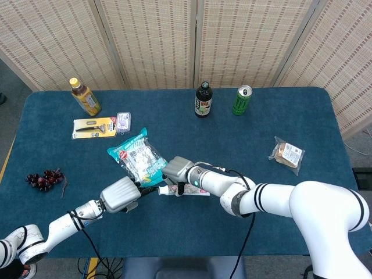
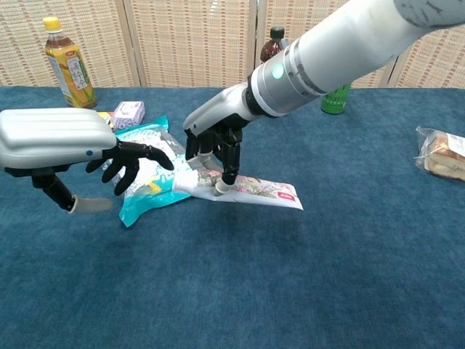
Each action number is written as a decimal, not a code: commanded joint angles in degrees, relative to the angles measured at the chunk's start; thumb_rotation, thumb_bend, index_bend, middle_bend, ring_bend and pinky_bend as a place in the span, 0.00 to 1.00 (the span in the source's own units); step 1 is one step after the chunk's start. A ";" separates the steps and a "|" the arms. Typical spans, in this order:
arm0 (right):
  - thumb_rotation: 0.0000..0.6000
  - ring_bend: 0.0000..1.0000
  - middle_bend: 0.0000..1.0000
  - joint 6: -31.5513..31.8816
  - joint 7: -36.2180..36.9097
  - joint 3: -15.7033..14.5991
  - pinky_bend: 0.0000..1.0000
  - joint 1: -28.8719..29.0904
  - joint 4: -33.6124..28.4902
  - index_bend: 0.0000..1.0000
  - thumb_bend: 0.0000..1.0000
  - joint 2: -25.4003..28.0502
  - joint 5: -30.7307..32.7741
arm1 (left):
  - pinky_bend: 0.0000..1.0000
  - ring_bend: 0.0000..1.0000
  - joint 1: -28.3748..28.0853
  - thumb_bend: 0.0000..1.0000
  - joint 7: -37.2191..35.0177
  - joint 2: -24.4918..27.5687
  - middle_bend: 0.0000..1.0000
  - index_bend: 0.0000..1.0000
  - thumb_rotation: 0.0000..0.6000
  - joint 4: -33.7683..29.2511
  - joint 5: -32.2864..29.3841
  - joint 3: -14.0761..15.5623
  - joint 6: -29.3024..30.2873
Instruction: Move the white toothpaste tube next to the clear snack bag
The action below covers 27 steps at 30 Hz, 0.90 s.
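Near table centre: white toothpaste tube (image 2: 243, 190) held above the table, cap end near clear snack bag (image 2: 149, 179) edge. Right hand (image 2: 214, 149) fingers curled down, tips holding tube near cap. Left hand (image 2: 123, 161) fingers spread, holding nothing, hovering over bag. Risk: tube drags bag along or rides onto it if moved further; left hand could nudge bag. Right palm side hidden in head view.

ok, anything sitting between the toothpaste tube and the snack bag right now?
Nothing visible. The toothpaste tube is held above the table with its cap end near the edge of the clear snack bag. The right hand has fingertips on the tube; the left hand hovers over the bag.
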 commanded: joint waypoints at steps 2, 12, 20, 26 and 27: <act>1.00 0.60 0.74 -0.44 0.44 -0.11 0.41 0.46 0.28 0.81 1.00 -0.19 0.25 | 0.57 0.52 -0.06 0.33 -0.61 -0.21 0.52 0.13 1.00 0.14 -0.04 -0.09 0.34; 1.00 0.59 0.73 -1.59 1.73 -0.49 0.42 1.24 1.15 0.81 1.00 -0.47 -0.25 | 0.57 0.52 -0.59 0.33 -5.16 -0.55 0.52 0.13 1.00 0.28 0.32 0.95 0.35; 1.00 0.58 0.72 -1.02 2.50 -0.24 0.42 0.91 0.84 0.81 1.00 -0.37 -1.19 | 0.57 0.52 -0.60 0.33 -7.76 -1.59 0.52 0.13 1.00 1.56 0.60 1.56 1.02; 1.00 0.58 0.71 -1.25 3.13 0.23 0.42 0.68 0.32 0.81 1.00 -0.42 -2.00 | 0.57 0.51 -0.71 0.33 -8.65 -2.74 0.52 0.13 1.00 3.27 0.59 1.66 1.24; 1.00 0.58 0.71 -1.28 3.17 0.15 0.42 0.68 0.42 0.81 1.00 -0.49 -2.03 | 0.57 0.51 -0.76 0.33 -8.57 -2.77 0.52 0.13 1.00 3.38 0.64 1.67 1.24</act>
